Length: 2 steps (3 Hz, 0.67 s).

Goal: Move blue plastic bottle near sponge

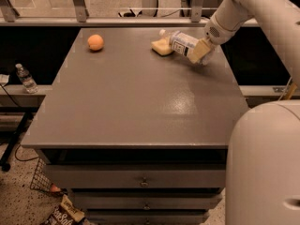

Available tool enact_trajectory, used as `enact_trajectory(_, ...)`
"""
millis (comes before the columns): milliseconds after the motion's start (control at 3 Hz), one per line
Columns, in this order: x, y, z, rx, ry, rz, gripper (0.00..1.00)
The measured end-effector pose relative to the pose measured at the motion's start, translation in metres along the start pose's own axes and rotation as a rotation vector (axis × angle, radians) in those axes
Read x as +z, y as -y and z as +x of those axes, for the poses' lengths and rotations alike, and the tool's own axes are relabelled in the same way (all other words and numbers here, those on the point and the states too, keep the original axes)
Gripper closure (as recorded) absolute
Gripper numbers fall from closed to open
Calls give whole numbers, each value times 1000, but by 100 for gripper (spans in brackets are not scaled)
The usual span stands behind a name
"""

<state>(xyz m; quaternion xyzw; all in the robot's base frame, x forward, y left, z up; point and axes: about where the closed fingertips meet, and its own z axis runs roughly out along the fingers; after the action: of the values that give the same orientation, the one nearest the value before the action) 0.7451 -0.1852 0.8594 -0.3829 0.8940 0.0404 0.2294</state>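
The blue plastic bottle (182,42) lies tilted at the far right of the grey table (140,97), its white cap pointing left over the sponge (161,46). The sponge is a pale yellow block lying flat on the table, right beside the bottle's cap end. My gripper (199,52) is at the bottle's base end, opening around the bottle. The white arm (248,8) reaches in from the upper right.
A round orange fruit (95,42) sits at the far left of the table. A small clear water bottle (26,78) stands on a ledge left of the table. Drawers are below the table front. The robot's white body (265,163) fills the lower right.
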Motion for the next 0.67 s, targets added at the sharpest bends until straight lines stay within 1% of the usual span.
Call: enact_trajectory(667,8,-2,0,-2,-6,-8,38)
